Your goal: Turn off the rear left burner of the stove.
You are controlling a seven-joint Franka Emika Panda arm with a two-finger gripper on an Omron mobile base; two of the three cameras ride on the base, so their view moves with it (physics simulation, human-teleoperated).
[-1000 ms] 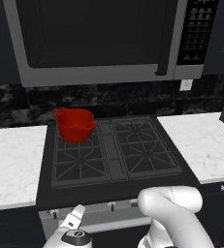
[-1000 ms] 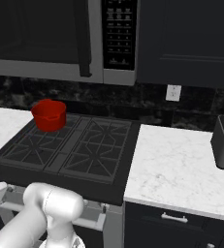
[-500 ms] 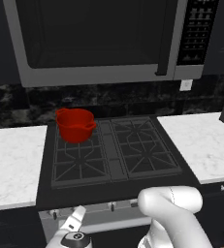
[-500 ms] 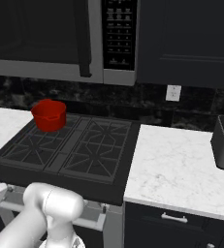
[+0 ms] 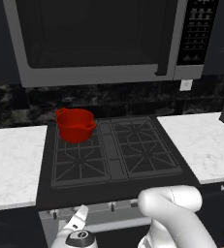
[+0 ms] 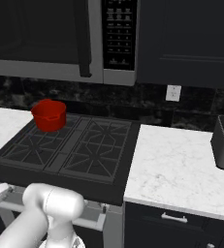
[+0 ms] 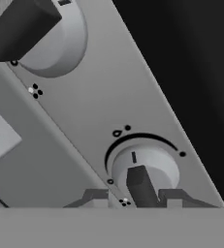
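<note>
I see my gripper (image 7: 131,199) low at the stove (image 5: 111,169) front, fingertips flanking a knob (image 7: 142,172). Whether they pinch it, I cannot tell. The rear left burner (image 5: 79,140), under a red pot (image 5: 75,124), lies up behind.

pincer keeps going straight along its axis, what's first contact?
Most likely the knob on the stove's silver front panel: it sits dead ahead of the pincer, its dark grip between the fingertips. How near is unclear.

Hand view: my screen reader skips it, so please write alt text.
A silver knob with a black grip on the stove's front panel, close up, the gripper at its sides. A second knob sits at the upper left.
</note>
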